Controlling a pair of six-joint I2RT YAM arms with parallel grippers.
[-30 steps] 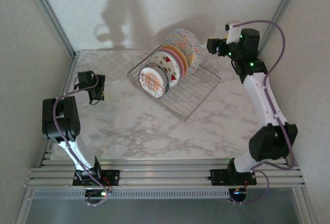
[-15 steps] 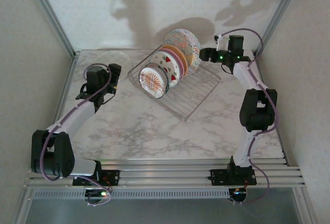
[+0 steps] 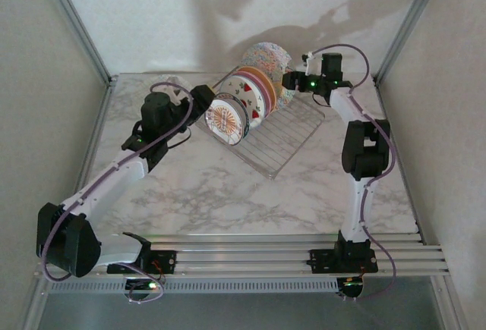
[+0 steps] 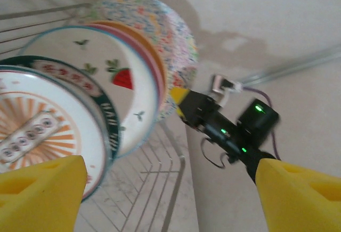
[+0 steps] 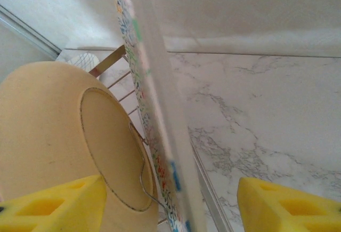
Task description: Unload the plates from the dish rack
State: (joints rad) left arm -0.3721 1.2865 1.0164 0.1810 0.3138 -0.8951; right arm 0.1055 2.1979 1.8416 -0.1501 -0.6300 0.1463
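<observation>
Both arms moved in on the rack [image 3: 292,136]
The left gripper [image 3: 203,99] swung from the left edge over to the sunburst plate [image 3: 225,120] — the right gripper [image 3: 289,80] came in and now straddles the rim of the patterned plate [image 3: 266,55].

Between the yellow fingers [image 5: 287,202] of the right claw [image 5: 170,208] stands the pastel plate [image 5: 139,77], speckled blue, green and red on white; beside one finger, the yellow plate [image 5: 48,136], plain and creamy. Ahead of the yellow-fingered left claw [image 4: 168,189], the sunburst plate [image 4: 42,130] is white with orange rays; behind it, the strawberry plate [image 4: 106,66], white with red fruit and green leaves.
</observation>
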